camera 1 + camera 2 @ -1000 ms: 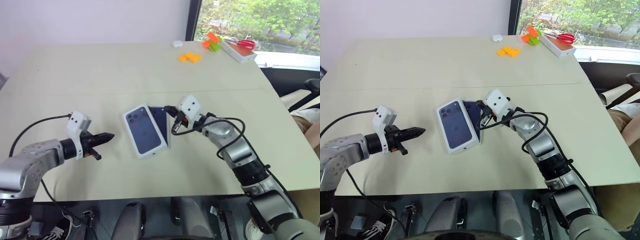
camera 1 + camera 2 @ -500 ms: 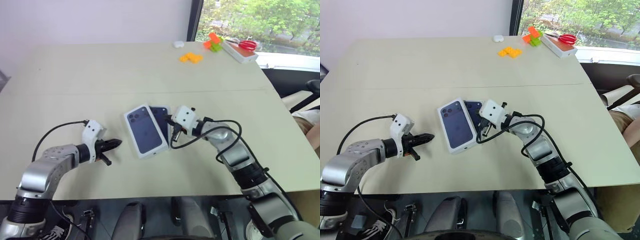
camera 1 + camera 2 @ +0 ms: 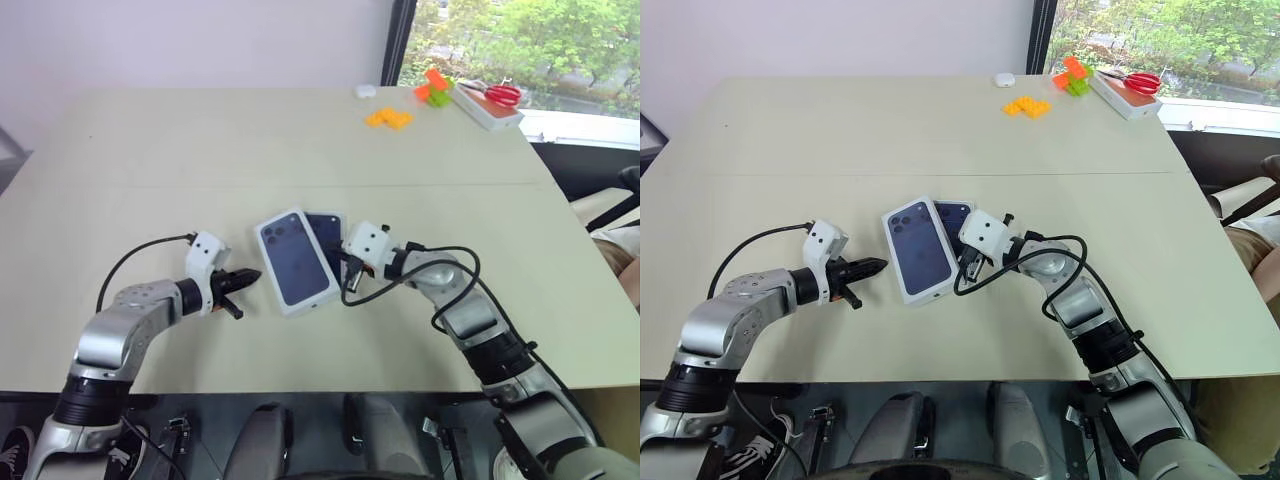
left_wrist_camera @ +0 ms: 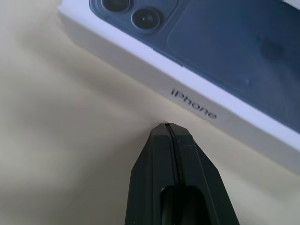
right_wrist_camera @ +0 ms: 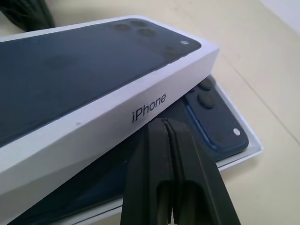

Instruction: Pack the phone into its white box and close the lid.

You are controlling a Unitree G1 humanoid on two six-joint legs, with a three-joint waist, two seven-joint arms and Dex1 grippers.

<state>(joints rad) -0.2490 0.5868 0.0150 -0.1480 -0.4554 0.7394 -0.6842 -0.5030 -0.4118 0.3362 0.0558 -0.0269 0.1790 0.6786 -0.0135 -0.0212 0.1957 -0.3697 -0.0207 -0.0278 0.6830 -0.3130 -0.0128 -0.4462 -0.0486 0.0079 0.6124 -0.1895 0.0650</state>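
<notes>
Lid (image 3: 294, 259) is laid askew over white box (image 5: 243, 149) (phone (image 5: 206, 123) seen inside) on tabletop (image 3: 200, 150); left gripper (image 3: 250, 277) and right gripper (image 5: 169, 123) are flanking, jaws together.

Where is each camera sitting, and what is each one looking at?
Left eye view: on the head, looking forward and down at the table; both arms show, with the left gripper shut.
Right eye view: beside it on the head, same scene with the lid and the right gripper.
Left wrist view: on the left wrist, looking along its shut fingers at the lid's side.
Right wrist view: on the right wrist, looking along its shut fingers at the lid lying askew over the phone in the white box.
All views share the lid.
</notes>
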